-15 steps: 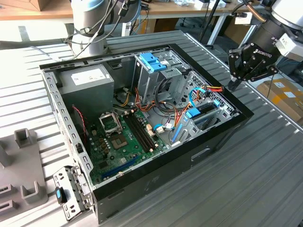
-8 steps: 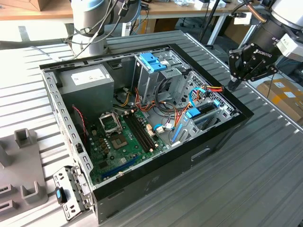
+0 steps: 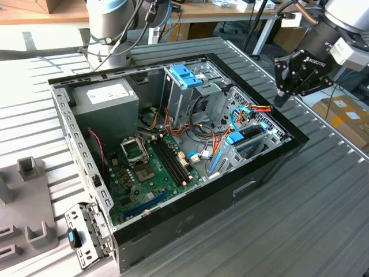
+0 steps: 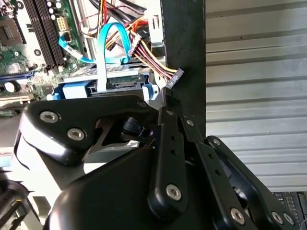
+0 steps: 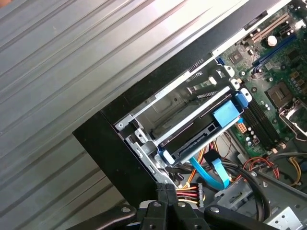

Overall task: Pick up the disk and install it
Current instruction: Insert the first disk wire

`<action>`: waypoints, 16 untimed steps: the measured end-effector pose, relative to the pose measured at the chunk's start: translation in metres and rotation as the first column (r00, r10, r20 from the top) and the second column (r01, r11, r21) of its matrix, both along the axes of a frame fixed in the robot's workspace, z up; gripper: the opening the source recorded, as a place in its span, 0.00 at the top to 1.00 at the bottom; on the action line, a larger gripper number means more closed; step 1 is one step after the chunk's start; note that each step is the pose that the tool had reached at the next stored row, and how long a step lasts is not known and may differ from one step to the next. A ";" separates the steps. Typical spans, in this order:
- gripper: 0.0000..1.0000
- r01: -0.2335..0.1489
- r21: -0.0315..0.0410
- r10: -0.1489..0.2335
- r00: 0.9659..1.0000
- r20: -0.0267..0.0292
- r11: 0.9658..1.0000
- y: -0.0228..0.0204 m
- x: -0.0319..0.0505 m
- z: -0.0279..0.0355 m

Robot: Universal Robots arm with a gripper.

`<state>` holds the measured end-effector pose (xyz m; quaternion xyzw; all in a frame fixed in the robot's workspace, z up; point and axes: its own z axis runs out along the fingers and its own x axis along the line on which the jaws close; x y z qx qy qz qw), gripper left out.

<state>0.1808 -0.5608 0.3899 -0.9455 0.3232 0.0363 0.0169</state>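
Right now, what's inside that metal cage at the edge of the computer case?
The disk sits in the drive cage, with blue side rails showing and a blue cable at its end. The slot beside it looks vacant. The disk's label and underside are hidden.

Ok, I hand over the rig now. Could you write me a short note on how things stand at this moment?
Claw: shut, holds nothing, and hovers just outside the computer case, by its wall on the exterior view's right.
Disk: lies in the metal drive cage inside that wall, blue rails on its sides.
Done: disk picked up and put in the cage.
Left: a blue cable runs toward the disk's end. Whether it is plugged in, or the disk fully seated, I cannot tell.
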 end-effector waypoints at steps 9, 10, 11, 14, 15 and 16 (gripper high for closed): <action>0.89 0.086 0.000 -0.086 0.996 0.000 0.996 0.0038 -0.0001 -0.0046; 0.89 0.087 0.000 -0.087 0.996 0.000 0.996 0.0059 -0.0001 -0.0051; 0.89 0.088 0.000 -0.088 0.996 0.000 0.996 0.0075 -0.0001 -0.0055; 0.89 0.091 0.000 -0.091 0.996 0.000 0.996 0.0146 -0.0001 -0.0068; 0.89 0.091 0.000 -0.091 0.996 0.000 0.996 0.0156 -0.0001 -0.0069; 0.89 0.091 0.000 -0.091 0.996 0.000 0.996 0.0162 -0.0001 -0.0070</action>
